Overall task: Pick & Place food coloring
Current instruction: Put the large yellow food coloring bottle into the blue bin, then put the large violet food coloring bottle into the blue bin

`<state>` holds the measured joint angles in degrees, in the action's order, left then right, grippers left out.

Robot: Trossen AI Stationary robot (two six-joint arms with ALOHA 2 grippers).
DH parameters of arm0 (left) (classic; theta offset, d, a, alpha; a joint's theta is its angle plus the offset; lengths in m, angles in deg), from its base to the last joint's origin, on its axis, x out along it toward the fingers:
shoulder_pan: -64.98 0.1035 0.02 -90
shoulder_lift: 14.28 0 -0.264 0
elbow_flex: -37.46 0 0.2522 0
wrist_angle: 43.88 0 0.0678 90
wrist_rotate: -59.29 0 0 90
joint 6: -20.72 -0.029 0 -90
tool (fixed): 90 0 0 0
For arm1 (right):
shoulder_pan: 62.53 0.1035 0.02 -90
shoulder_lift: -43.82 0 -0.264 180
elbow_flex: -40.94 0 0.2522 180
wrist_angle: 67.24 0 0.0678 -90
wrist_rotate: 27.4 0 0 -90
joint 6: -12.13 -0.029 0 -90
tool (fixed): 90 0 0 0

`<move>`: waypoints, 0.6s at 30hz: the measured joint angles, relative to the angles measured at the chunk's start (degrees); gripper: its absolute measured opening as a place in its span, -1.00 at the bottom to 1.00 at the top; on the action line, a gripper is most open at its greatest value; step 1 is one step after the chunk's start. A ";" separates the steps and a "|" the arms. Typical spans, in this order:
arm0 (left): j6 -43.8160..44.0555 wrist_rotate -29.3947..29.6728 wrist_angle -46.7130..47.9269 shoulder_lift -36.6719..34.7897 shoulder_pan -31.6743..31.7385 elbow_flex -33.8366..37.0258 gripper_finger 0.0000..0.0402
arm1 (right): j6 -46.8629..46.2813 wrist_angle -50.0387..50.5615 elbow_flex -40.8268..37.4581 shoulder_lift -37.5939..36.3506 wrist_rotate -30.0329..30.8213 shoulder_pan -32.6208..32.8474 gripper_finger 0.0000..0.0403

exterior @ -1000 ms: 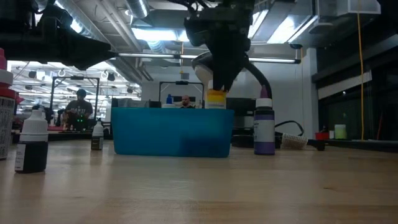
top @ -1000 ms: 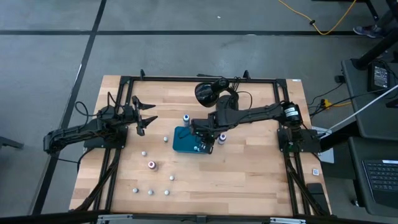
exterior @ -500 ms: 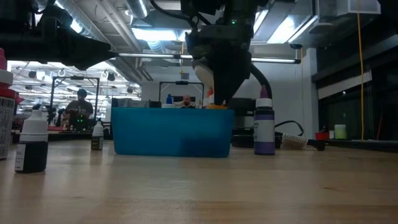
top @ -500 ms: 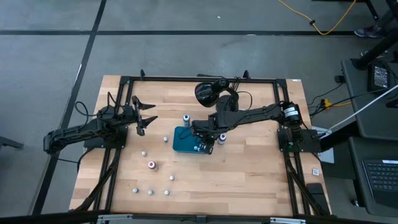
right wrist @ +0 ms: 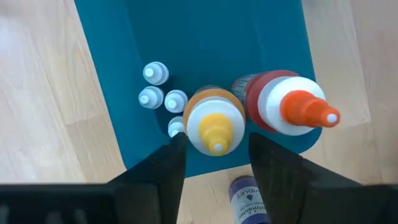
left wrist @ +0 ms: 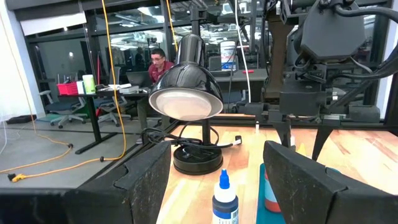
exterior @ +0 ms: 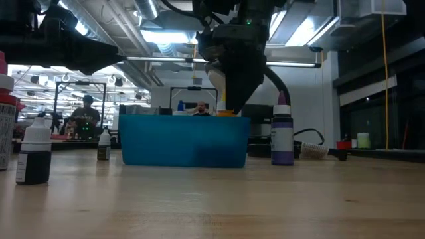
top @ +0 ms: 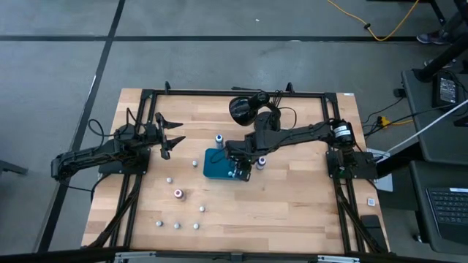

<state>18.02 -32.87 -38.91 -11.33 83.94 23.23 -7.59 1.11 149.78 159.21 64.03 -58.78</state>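
The left hand (top: 174, 135) is parked with its fingers spread and nothing held, well apart from the teal rectangular plastic tray (top: 213, 165). Over that tray's far end hangs the right hand (right wrist: 213, 155), its fingers parted either side of the small yellow-capped food colouring bottle (right wrist: 214, 127). The bottle stands upright inside the tray, directly below the right hand, beside an orange-tipped red bottle (right wrist: 286, 107). Its long axis is vertical; any retreat would likely be straight up from the wooden surface (top: 292, 197).

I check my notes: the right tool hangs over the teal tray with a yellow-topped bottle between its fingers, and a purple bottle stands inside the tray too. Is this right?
Not quite. The purple bottle stands on the wood outside the teal tray, as the right wrist view shows. The right tool does hang over the tray with the yellow-topped bottle between its fingers.
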 joint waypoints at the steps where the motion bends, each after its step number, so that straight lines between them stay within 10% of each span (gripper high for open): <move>1: 0.00 0.00 0.00 -0.01 0.00 -0.01 0.25 | -0.08 0.00 0.00 0.00 0.00 -0.10 -0.11; 18: 0.01 0.00 0.01 -0.01 0.00 0.00 0.25 | -0.77 13.93 5.27 -4.30 1.07 0.36 -0.09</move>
<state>18.03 -32.87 -38.91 -11.33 83.94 23.22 -8.36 15.04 155.05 154.92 65.10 -58.42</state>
